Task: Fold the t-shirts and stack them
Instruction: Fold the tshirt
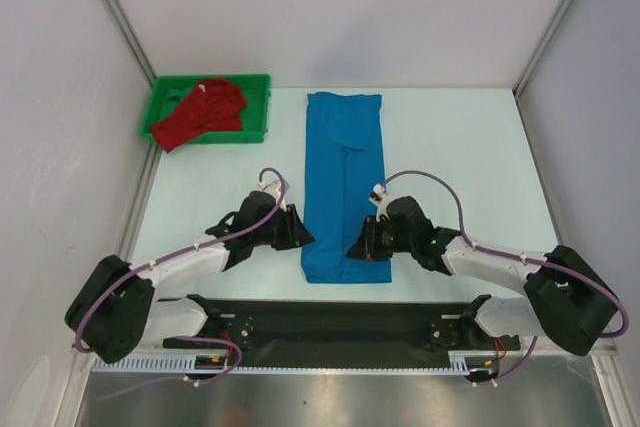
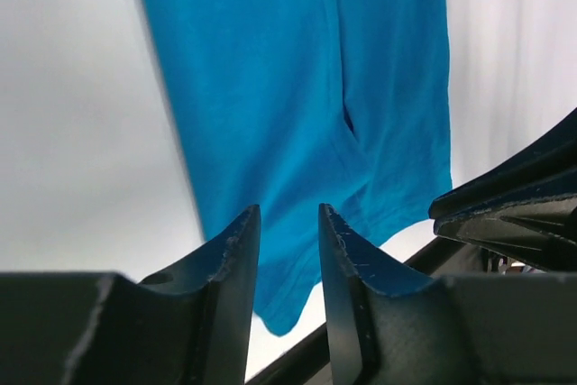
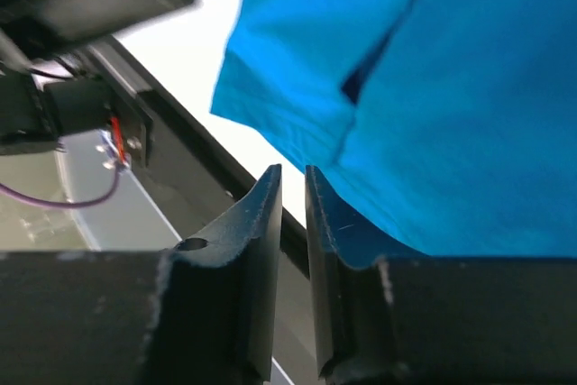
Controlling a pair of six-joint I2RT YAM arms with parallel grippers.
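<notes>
we are eyeing near-corner holds on the limp blue t-shirt (image 1: 343, 177). left gripper (image 2: 287, 214) is gaping; right gripper (image 3: 292, 173) is barely parted, grip unclear.

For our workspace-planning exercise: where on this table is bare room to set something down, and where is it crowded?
Widest bare patch: far table right of the blue t-shirt, up to the right wall. Smaller patch: nearer than the green tray, left of the shirt. Crowded: the shirt's near corners, at the left pincer and right pincer.
</notes>
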